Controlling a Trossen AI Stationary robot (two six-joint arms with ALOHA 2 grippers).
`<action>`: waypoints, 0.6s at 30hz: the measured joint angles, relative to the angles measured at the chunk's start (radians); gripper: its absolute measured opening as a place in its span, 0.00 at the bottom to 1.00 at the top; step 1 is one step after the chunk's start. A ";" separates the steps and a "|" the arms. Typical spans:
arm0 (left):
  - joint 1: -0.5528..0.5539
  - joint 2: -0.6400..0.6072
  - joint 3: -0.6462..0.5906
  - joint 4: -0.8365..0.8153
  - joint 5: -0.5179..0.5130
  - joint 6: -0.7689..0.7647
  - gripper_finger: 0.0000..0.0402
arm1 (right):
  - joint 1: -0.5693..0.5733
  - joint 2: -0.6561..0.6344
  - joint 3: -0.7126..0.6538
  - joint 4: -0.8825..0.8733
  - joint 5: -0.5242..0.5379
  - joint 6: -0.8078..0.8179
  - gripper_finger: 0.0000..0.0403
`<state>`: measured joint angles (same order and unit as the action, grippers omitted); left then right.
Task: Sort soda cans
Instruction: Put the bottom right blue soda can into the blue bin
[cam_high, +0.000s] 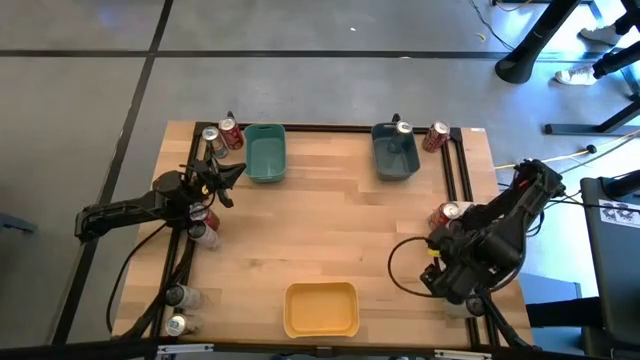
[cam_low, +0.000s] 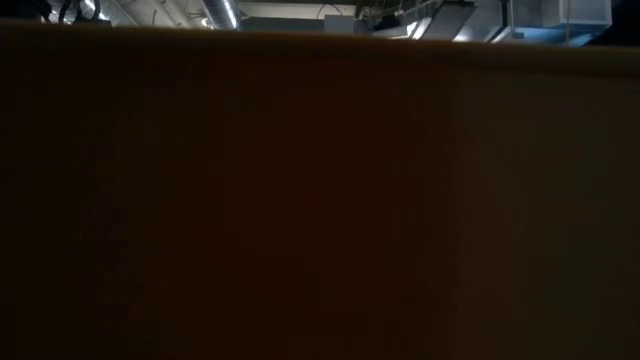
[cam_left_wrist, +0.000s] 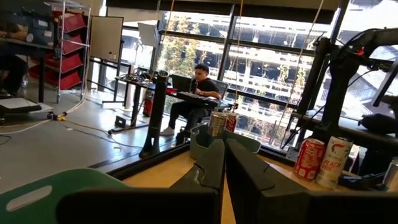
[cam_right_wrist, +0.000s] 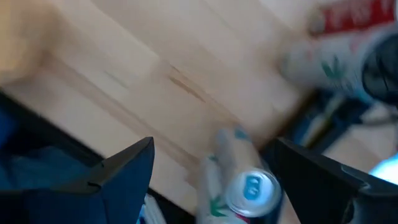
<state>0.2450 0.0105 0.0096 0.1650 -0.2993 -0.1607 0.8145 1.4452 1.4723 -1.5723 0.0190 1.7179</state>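
Observation:
Soda cans stand along the table's sides: two by the teal bin (cam_high: 265, 153), a red one (cam_high: 436, 136) and another by the grey bin (cam_high: 395, 152), several (cam_high: 447, 213) at the right edge, and several on the left (cam_high: 203, 228). My right gripper (cam_right_wrist: 214, 149) points down at the right near edge, open. A pale can with a silver top (cam_right_wrist: 250, 186) stands upright below it, between the fingers and apart from both. My left gripper (cam_left_wrist: 224, 163) is shut on nothing and held level over the left side (cam_high: 232, 172). It faces a red can (cam_left_wrist: 309, 158) and a white can (cam_left_wrist: 336, 163).
A yellow bin (cam_high: 321, 308) sits at the near edge in the middle, and its wall (cam_low: 320, 200) fills the low view. Black rails run along the table's left and right edges. Bare wood lies between the three bins. A person sits at a desk beyond the table.

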 joint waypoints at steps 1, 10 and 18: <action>0.000 0.000 0.000 0.000 0.000 -0.001 0.02 | 0.000 0.000 -0.024 0.001 -0.043 0.008 0.80; -0.001 0.000 0.000 -0.037 0.000 -0.043 0.02 | 0.006 0.000 -0.183 0.035 -0.233 0.055 0.80; -0.001 0.000 0.000 -0.042 0.000 -0.043 0.02 | 0.074 -0.001 -0.213 0.079 -0.250 0.146 0.80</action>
<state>0.2443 0.0109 0.0097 0.1230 -0.2993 -0.2034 0.8884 1.4445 1.2591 -1.4936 -0.2305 1.8643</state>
